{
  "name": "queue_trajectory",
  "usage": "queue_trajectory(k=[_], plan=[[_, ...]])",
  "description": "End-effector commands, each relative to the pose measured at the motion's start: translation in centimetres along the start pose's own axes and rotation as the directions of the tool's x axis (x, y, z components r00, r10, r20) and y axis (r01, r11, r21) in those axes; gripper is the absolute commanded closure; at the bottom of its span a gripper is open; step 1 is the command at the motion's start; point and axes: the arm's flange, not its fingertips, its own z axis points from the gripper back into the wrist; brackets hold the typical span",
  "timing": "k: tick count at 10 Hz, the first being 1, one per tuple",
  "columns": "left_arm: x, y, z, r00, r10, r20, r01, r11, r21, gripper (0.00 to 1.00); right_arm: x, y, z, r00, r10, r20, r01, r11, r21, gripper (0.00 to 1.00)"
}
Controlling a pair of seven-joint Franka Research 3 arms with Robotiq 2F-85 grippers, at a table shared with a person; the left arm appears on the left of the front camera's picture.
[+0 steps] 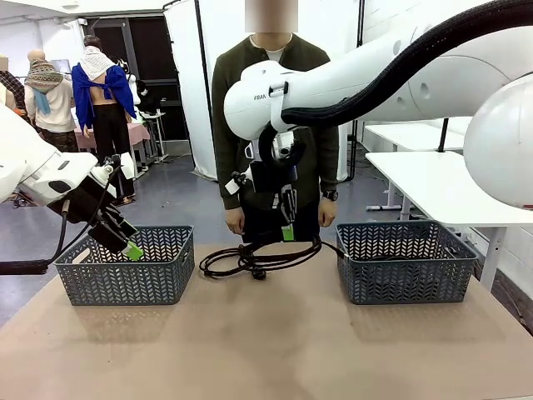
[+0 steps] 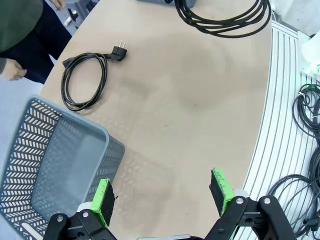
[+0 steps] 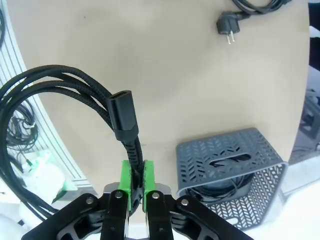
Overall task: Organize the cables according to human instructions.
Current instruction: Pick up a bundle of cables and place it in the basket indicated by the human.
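My right gripper (image 1: 287, 227) (image 3: 136, 181) reaches across the table's middle and is shut on a black braided cable (image 3: 55, 85). Its plug end (image 3: 123, 112) sticks up past the green pads, and its loops (image 1: 258, 258) hang in the air above the table between the two baskets. That coil also shows at the top of the left wrist view (image 2: 225, 20). A second cable (image 2: 84, 80) with a round mains plug (image 3: 226, 23) lies coiled near the table's far edge. My left gripper (image 1: 125, 242) (image 2: 161, 195) is open and holds nothing, beside the left basket. The human (image 1: 266, 92) stands at the far side, hands down.
A grey basket (image 1: 125, 267) (image 2: 45, 165) stands at the left, another (image 1: 404, 262) (image 3: 232, 160) at the right; the right wrist view shows a cable (image 3: 220, 187) lying in a basket. More cables (image 2: 305, 105) lie on the floor off the table's edge.
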Motion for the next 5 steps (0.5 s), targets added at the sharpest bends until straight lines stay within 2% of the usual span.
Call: queue_trajectory(k=[1,5], plan=[[-0.25,0.38,0.01,1.000,-0.012,0.017,0.013,1.000,-0.016,0.00,0.43,0.21,-0.52,1.000,-0.003,-0.010,0.003,1.000,0.005,1.00],[-0.25,0.38,0.01,1.000,-0.012,0.017,0.013,1.000,-0.016,0.00,0.43,0.21,-0.52,1.000,-0.003,-0.010,0.003,1.000,0.005,1.00]])
